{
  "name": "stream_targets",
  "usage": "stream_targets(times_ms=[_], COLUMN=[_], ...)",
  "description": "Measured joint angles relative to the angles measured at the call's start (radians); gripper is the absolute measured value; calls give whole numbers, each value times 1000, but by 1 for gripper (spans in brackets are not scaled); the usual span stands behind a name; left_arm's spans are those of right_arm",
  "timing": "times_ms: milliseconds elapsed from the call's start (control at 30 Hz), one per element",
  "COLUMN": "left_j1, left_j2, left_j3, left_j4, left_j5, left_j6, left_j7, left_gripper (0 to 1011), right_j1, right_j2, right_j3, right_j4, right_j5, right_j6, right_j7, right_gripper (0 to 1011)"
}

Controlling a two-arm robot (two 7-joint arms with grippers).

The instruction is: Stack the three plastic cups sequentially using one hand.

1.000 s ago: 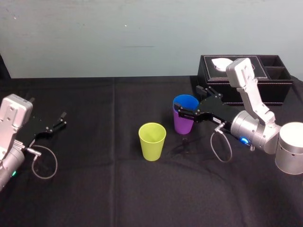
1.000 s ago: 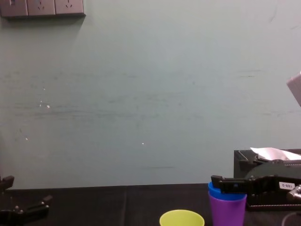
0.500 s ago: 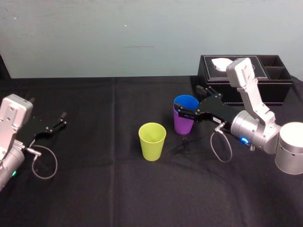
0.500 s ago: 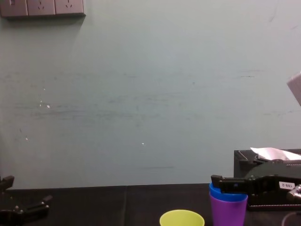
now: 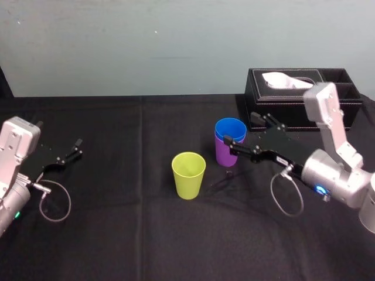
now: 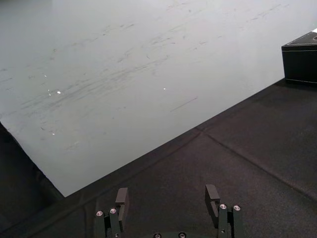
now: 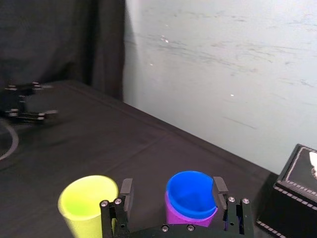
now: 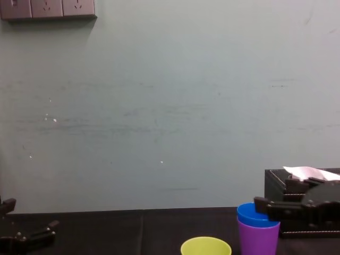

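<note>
**A:** On the black-clothed table [image 5: 146, 234] in front of us, where do we find the three cups?

**B:** We see the blue cup [image 5: 229, 128] nested inside the purple cup [image 5: 225, 154]. Both stand upright, a little right of the table's middle, and the blue rim rises just above the purple one. The yellow-green cup [image 5: 188, 174] stands upright on its own, near that pair. It is to their left and slightly closer to us, and it does not touch them.

**A:** What do we make of the right gripper?

**B:** The right gripper [image 5: 240, 129] reaches in from the right, level with the upper part of the nested pair. Its fingers are spread apart and are not clamped on anything. From the right wrist camera we see the blue cup's mouth in the gap between the two fingertips, a little beyond them. We cannot tell whether either finger touches the cup.

**A:** And the left gripper?

**B:** We find the left gripper [image 5: 71, 148] at the far left of the table, well apart from all three cups. It sits low over the cloth with its fingers spread wide.

**A:** What else do we see?

**B:** A black tissue box [image 5: 287, 105] sits at the back right, against the pale wall [image 5: 146, 47]. A white tissue [image 5: 286, 80] pokes out of its top, and the box stands behind the right gripper.
</note>
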Motion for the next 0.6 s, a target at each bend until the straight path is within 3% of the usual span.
stream_targets(times_ms=[133,333,600], left_j1=[0,0,0], left_j2=[0,0,0], left_j3=[0,0,0], left_j4=[0,0,0], left_j5=[0,0,0], left_j6=[0,0,0], left_j7=[0,0,0], left_gripper=[1010,1010,1010], right_j1=[-68,-125,-170], right_j2=[38,71,93], right_j3=[20,26,-9], right_j4=[-62,-108,-119], right_j5=[47,83,86], right_j6=[-16,-34,-61], right_j7=[28,52,67], right_gripper=[1004,1004,1004])
